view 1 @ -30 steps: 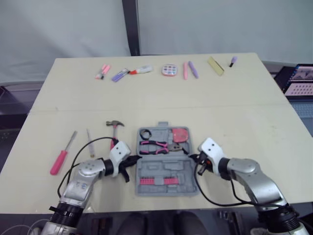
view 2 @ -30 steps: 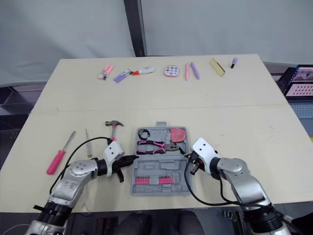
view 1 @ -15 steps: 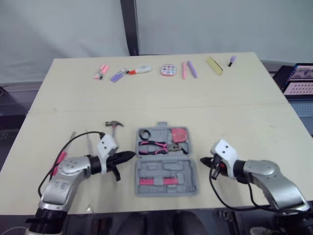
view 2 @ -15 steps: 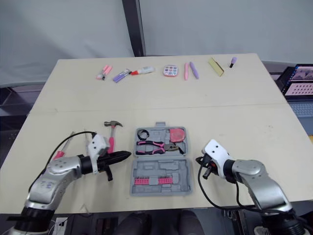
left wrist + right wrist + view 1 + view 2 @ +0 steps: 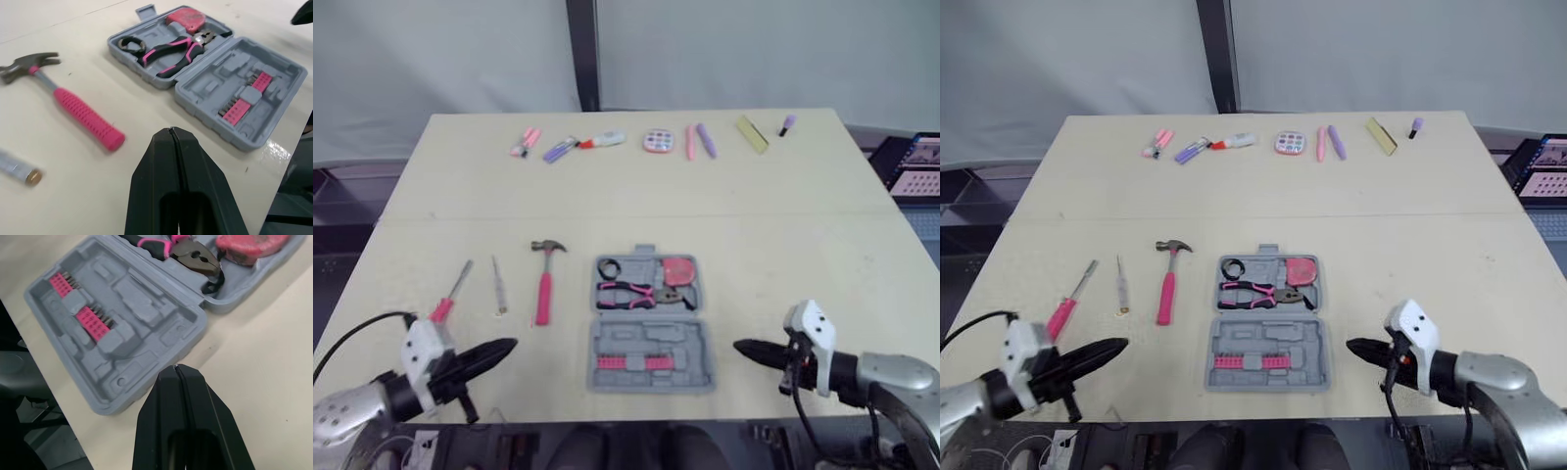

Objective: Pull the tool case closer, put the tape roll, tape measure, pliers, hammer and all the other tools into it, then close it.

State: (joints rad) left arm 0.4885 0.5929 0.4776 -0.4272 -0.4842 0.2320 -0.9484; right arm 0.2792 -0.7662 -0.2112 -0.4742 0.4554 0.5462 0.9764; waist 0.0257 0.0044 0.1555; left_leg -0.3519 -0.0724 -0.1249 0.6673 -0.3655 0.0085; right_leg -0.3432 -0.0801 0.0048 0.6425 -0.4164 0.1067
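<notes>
The grey tool case (image 5: 647,345) lies open near the table's front edge. Its far half holds a black tape roll (image 5: 607,267), pink-handled pliers (image 5: 628,292) and a red tape measure (image 5: 678,270). A row of bits (image 5: 631,362) in a pink holder lies in the near half. A pink-handled hammer (image 5: 544,286) lies left of the case, then a thin screwdriver (image 5: 497,286) and a pink screwdriver (image 5: 445,301). My left gripper (image 5: 512,344) is shut and empty, low at the front left, well apart from the case (image 5: 234,88). My right gripper (image 5: 738,346) is shut and empty, just right of the case (image 5: 132,318).
Along the table's far edge lie several small items: pink and purple markers (image 5: 553,149), a round pink object (image 5: 657,141), two pens (image 5: 697,140), a yellow strip (image 5: 752,133). The table's front edge (image 5: 636,419) runs close under both grippers.
Both grippers have drawn away from the case's sides, outward and toward the front edge. The hammer and thin screwdriver are now uncovered. The case has not moved.
</notes>
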